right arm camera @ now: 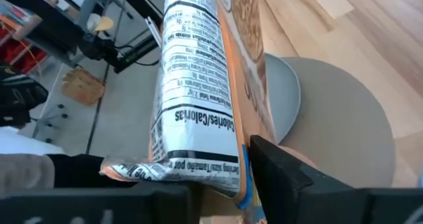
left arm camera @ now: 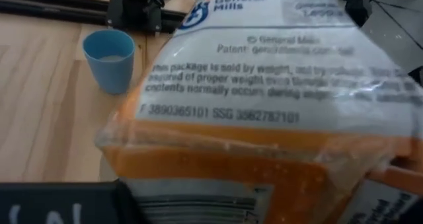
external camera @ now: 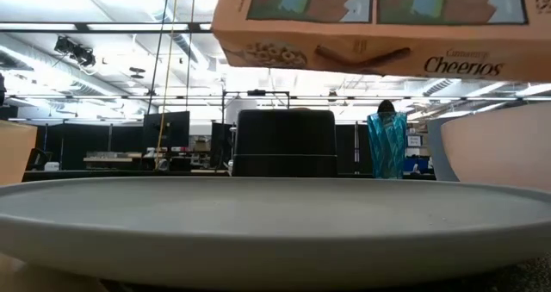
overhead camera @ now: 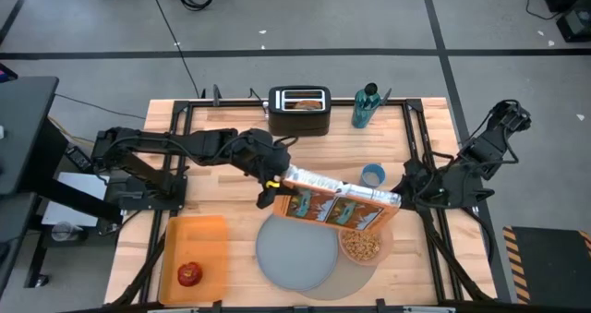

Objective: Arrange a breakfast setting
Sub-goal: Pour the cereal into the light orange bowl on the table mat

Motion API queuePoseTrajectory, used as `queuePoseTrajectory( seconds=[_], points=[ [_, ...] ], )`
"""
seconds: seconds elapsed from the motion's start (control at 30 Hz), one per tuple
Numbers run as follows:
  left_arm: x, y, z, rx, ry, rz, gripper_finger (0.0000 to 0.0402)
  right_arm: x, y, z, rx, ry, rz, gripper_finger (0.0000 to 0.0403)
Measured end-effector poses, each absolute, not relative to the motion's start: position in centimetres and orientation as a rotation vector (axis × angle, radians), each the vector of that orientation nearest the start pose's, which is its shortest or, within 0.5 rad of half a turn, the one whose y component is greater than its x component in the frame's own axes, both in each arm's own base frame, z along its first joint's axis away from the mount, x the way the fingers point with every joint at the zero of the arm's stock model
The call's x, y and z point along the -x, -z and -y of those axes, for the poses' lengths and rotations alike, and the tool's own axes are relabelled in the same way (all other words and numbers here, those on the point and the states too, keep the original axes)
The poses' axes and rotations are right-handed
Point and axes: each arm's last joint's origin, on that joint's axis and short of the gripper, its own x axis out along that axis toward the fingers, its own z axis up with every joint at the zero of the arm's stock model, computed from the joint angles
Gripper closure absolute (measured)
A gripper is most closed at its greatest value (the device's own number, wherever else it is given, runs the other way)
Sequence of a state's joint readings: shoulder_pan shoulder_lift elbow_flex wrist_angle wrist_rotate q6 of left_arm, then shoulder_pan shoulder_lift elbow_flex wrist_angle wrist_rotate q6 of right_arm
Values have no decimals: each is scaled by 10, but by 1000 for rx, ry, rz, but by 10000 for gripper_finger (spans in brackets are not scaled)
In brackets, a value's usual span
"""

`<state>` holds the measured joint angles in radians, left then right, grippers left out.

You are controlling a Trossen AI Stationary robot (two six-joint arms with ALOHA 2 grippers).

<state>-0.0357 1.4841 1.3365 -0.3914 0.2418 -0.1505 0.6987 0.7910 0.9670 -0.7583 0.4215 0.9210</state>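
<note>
The cereal box (overhead camera: 340, 205) is held level between both grippers, its long axis spanning fingers to fingers; left gripper (overhead camera: 274, 186) and right gripper (overhead camera: 404, 195) each grasp an end above the bowl (overhead camera: 361, 246).

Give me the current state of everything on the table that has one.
Cereal box: tipped on its side, held aloft over the bowl by both grippers.
Pink bowl: holds cereal.
Plate: bare, on mat.
Blue cup: upright.
Toaster: something in slot.
Apple: in orange tray.
</note>
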Motion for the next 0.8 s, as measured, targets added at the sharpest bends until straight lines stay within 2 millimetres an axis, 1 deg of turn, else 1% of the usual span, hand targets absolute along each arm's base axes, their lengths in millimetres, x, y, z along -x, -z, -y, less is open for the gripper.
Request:
queuePoseTrajectory(
  seconds=[0.2,0.3,0.53,0.63,0.7,0.8],
  points=[
    [-326,-332,20,218,243,-655,218,-122,-339,-86,-595,-2,-578,322],
    [-325,-330,20,221,242,-678,218,-125,-339,-85,-604,7,-575,335],
    [-321,-326,20,244,218,-741,216,-138,-344,-84,-646,-43,-543,362],
    [-320,-323,20,265,201,-774,196,-142,-344,-83,-659,-53,-551,379],
    [-318,-321,20,273,202,-804,173,-146,-343,-83,-654,-62,-570,391],
    [-314,-317,20,292,210,-859,136,-151,-338,-83,-647,-75,-615,395]
  ],
)
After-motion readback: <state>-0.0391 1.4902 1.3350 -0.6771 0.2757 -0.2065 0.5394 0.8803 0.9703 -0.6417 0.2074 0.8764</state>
